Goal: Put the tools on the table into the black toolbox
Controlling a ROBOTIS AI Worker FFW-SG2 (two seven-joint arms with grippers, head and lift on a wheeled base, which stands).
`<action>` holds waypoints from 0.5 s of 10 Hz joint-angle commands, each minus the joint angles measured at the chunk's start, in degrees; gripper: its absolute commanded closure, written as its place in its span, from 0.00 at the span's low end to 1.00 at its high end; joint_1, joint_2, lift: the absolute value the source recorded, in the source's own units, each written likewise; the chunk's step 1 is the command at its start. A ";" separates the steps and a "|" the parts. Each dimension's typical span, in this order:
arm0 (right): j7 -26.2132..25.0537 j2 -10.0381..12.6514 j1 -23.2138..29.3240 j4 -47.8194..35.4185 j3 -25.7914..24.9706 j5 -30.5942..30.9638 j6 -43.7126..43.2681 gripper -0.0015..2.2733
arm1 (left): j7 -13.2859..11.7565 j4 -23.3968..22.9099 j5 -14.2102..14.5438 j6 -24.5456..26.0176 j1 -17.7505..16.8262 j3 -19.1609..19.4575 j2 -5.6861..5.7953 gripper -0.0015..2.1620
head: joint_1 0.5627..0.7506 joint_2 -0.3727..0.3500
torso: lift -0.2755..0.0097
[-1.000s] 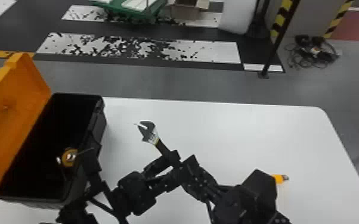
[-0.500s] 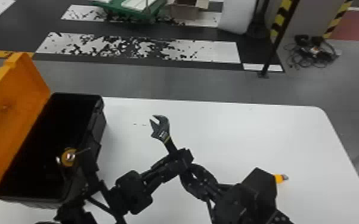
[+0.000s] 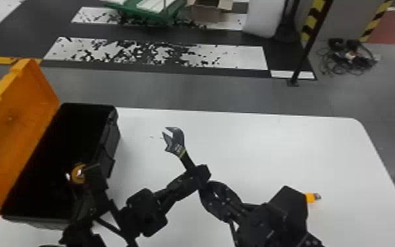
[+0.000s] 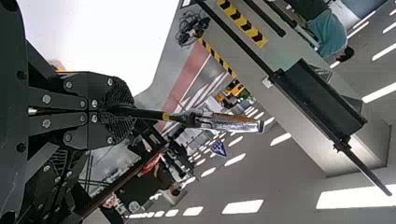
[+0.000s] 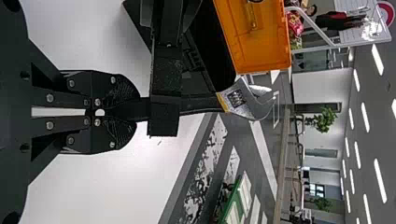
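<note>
In the head view, the left gripper (image 3: 201, 174) is shut on the handle of the adjustable wrench (image 3: 175, 144), its jaw end pointing to the back left above the table (image 3: 272, 147). The right gripper (image 3: 205, 188) is shut on the same handle nearer its end. In the left wrist view the left gripper (image 4: 116, 112) grips the wrench (image 4: 229, 122). In the right wrist view the right gripper (image 5: 116, 111) holds the wrench (image 5: 245, 100), with the left fingers (image 5: 164, 93) crossing its handle. The black toolbox (image 3: 108, 144) lies open at the left.
The toolbox's orange lid (image 3: 19, 131) leans open at the far left. A round orange item (image 3: 78, 173) shows against the box's dark inside, partly behind the left arm. An orange tool (image 3: 311, 197) pokes out behind the right gripper's body on the table.
The left gripper's fingers, apart a second ago, have closed on the wrench handle. The wrench has shifted slightly right and turned a little, while the right gripper has barely moved.
</note>
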 commanded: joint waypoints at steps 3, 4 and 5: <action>-0.43 0.14 0.45 -0.18 -0.01 -0.56 0.00 0.08 | 0.23 0.00 0.06 0.00 0.10 0.56 -0.08 0.99 | 0.70 0.51 | 0.83; -0.43 0.14 0.63 -0.35 -0.09 -0.83 0.17 0.02 | 0.40 0.09 0.14 0.00 0.10 0.65 -0.08 0.99 | 0.70 0.51 | 0.83; -0.51 0.14 0.72 -0.44 -0.18 -1.27 0.17 0.01 | 0.76 0.00 0.23 0.00 0.19 0.65 -0.08 0.99 | 0.70 0.51 | 0.83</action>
